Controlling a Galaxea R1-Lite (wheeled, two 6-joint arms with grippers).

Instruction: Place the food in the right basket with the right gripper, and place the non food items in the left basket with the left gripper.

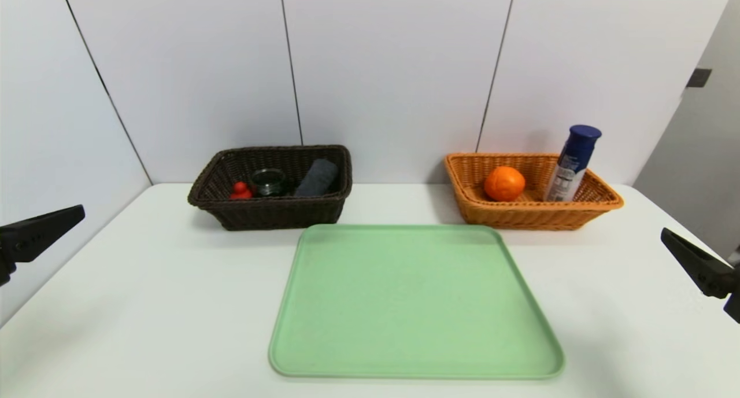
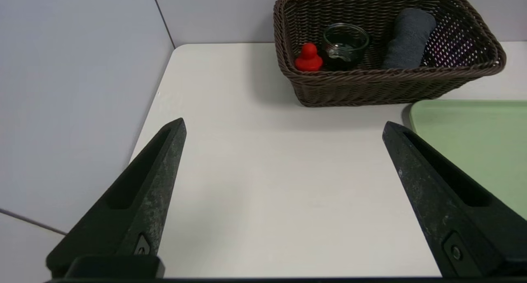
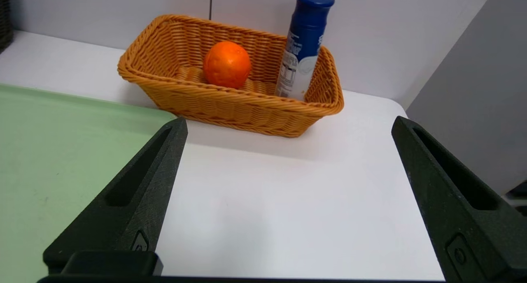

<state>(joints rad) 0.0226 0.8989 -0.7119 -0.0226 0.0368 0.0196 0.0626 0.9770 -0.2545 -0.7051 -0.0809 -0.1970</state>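
The flat pale-green plastic tray on the white counter lies bare, so the sorting looks finished: the dark-brown woven basket at the back left holds a small red toy duck, a round glass jar and a rolled grey cloth, while the orange wicker basket at the back right holds a round orange fruit and a tall blue-capped bottle leaning against its wall (whether that bottle is food cannot be told). The left gripper and right gripper hang at the counter's near sides, jaws spread wide and empty. Judging by this, nothing remains to pick; the next move calls only for parking both arms
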